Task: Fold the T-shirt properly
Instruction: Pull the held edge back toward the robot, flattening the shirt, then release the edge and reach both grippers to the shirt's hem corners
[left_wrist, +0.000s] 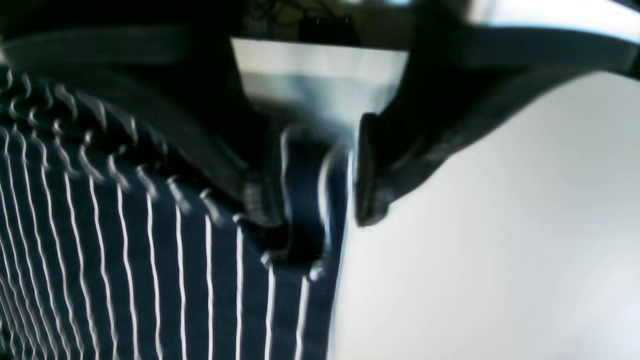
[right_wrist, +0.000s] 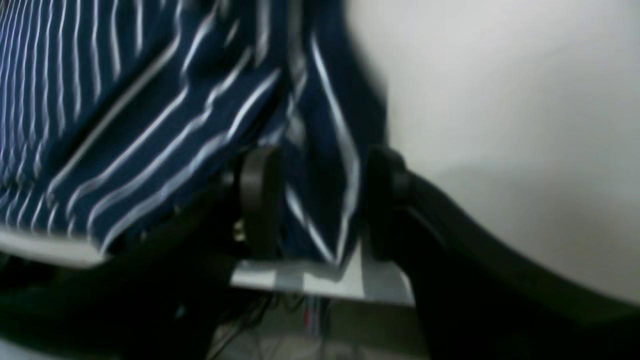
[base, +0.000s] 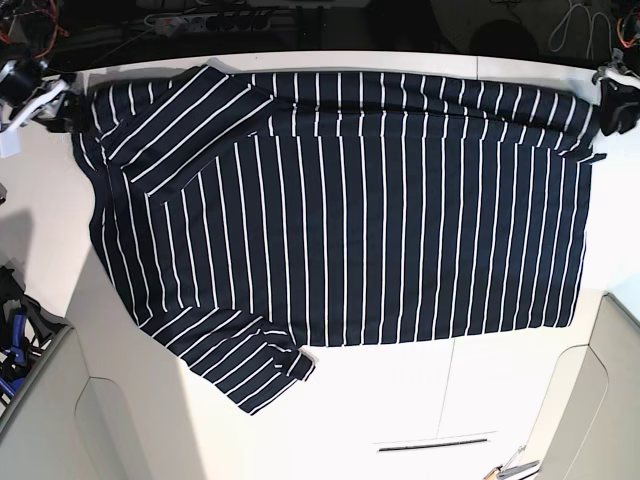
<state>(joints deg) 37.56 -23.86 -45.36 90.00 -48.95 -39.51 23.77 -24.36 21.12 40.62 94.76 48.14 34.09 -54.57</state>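
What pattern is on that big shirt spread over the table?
The T-shirt is dark navy with thin, evenly spaced white stripes; the base view shows it best.

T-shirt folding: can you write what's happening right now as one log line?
T-shirt: spread flat on white table | left gripper: fingers apart, cloth edge between | right gripper: fingers apart, cloth between | fold: not done

T-shirt (base: 340, 200): no words, no numbers, only thin white stripes.
Table (base: 400, 400): no words, no signs.
Wrist views: too blurry for any letters to show.
Things at the far table edge: too small to read.
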